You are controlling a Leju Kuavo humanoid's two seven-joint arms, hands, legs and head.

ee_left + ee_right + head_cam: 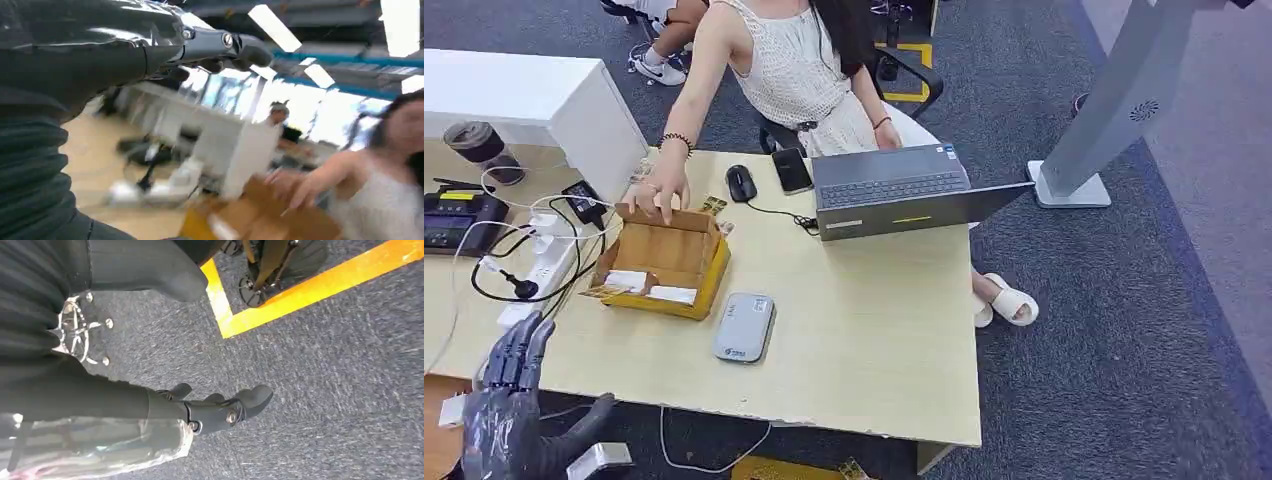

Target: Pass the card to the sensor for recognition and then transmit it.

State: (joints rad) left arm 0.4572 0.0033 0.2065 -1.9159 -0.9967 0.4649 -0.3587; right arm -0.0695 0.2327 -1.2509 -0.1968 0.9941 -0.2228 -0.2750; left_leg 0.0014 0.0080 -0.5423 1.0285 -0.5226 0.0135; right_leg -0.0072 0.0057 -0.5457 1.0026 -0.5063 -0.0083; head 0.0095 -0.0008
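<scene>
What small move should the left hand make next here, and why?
Probably reach forward over the table edge toward the cardboard box, where white cards lie. The left hand is empty with fingers apart, short of the box, and a person's hand rests on the far rim.

The desk [874, 330] looks like pale, matt wood laminate, chipped along its front edge near the left hand [509, 410], whose fingers [519, 345] are dark glossy plastic. Just beyond them, the box [664, 262] is brown cardboard with yellow outer sides. The floor [325, 390] under the right hand [215, 407] is rough grey carpet.
</scene>
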